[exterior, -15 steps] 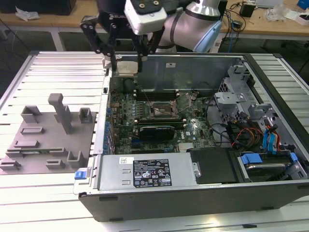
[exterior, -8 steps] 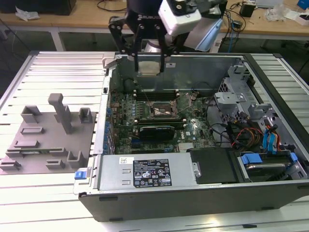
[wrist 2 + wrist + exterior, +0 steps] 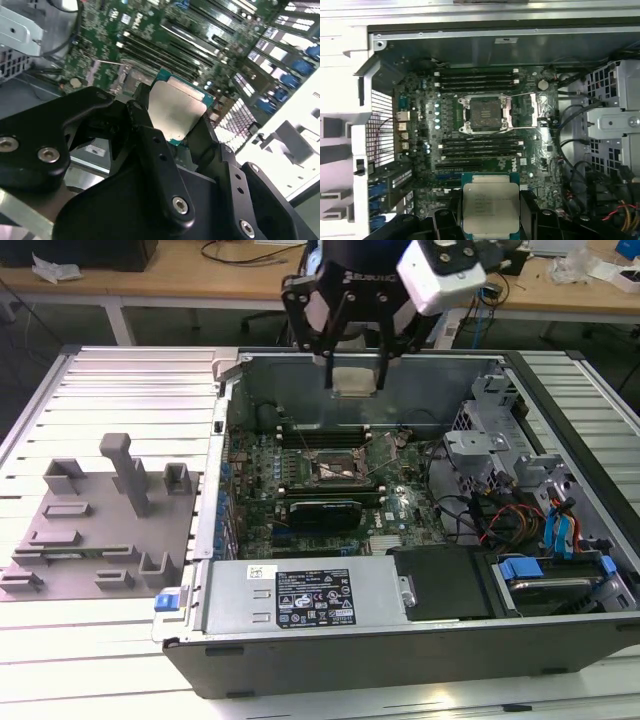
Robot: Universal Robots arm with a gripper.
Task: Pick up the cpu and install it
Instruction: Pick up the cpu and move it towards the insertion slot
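Note:
The cpu is a flat square chip with a silver metal top and a green rim, held in the air above the open computer case. My gripper is shut on the cpu, its black fingers clamping the chip's opposite edges. Both wrist views show the chip between the fingers, the cpu and the cpu. Below it on the green motherboard lies the dark square socket with its metal frame open and nothing in it. In the exterior view the socket sits below and slightly nearer than the held chip.
The case wall rises behind the gripper. Memory slots flank the socket. A drive cage and coloured cables fill the case's right side in the exterior view. A grey fixture plate with upright blocks lies on the exterior view's left.

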